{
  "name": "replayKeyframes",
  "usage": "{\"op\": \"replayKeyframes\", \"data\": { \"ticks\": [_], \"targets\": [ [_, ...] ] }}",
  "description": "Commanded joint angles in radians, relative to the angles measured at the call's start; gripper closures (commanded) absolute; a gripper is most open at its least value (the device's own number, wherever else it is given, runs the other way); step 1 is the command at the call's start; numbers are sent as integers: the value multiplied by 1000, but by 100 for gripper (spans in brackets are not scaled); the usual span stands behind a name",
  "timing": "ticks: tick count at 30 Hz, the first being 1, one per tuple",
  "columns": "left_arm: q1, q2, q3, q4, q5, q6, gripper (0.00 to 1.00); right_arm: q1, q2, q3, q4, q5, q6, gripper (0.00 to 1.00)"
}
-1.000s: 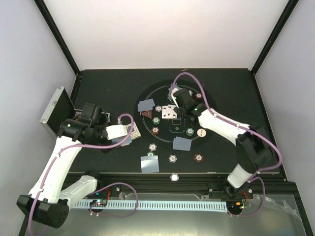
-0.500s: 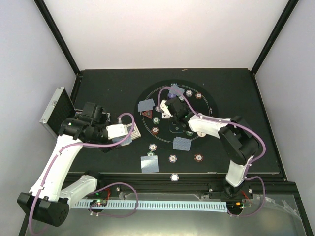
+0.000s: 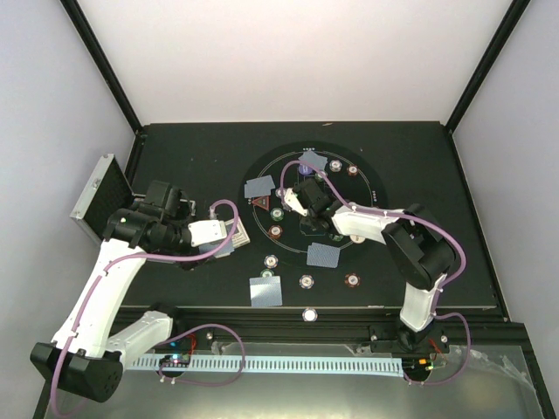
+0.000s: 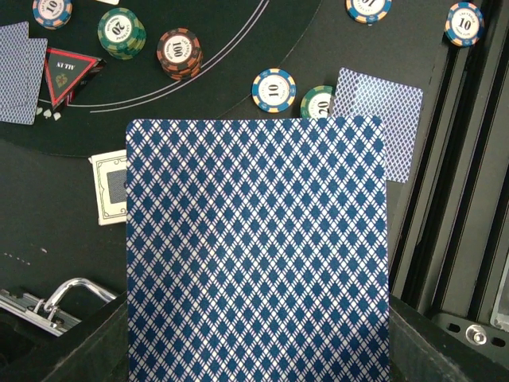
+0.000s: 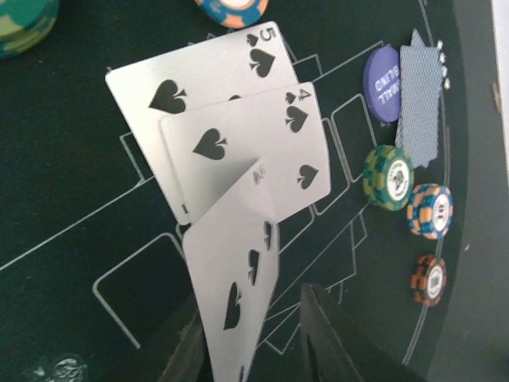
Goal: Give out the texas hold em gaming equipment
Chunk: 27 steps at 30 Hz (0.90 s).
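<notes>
We record the left gripper (image 3: 218,241) closed on a blue-backed card (image 4: 258,255), which it carries back uppermost above the black table (image 3: 175,157), just left of the round felt mat (image 3: 360,185). That card fills most of the left wrist view. Beyond it on the mat we note a green chip stack (image 4: 121,32), a red-brown chip stack (image 4: 179,53), a blue-and-white chip (image 4: 273,87) and the red triangle marker (image 4: 67,68). A further face-down card (image 4: 378,119) lies nearer the table's front rail. The silver case (image 3: 99,196) stands at the table's left edge, behind the left arm. The right gripper (image 5: 250,338) is low over the middle of the mat. Its fingers (image 5: 330,342) stand either side of a tilted spade card (image 5: 238,270), and they are opening to release it. That card's far end overlaps the four of spades (image 5: 246,151), which in turn overlaps the five of spades (image 5: 199,76), both face up and flat. To the right of these lie a purple button disc (image 5: 382,79), a face-down card pair (image 5: 420,103) and three more chips.
</notes>
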<state>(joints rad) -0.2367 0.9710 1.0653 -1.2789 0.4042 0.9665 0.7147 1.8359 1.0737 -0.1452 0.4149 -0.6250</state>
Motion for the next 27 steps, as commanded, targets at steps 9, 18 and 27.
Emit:
{"op": "replayKeyframes", "data": {
  "ticks": [9,18,27],
  "targets": [
    [8,-15,57,-23,15,14,98,1,-30,1,-133,-60,65,48],
    [10,-15,55,-24,4,21,98,-3,-6,-30,-113,2,76,47],
    [13,-8,48,-16,2,28,98,-43,61,42,-87,124,70,47]
  ]
}}
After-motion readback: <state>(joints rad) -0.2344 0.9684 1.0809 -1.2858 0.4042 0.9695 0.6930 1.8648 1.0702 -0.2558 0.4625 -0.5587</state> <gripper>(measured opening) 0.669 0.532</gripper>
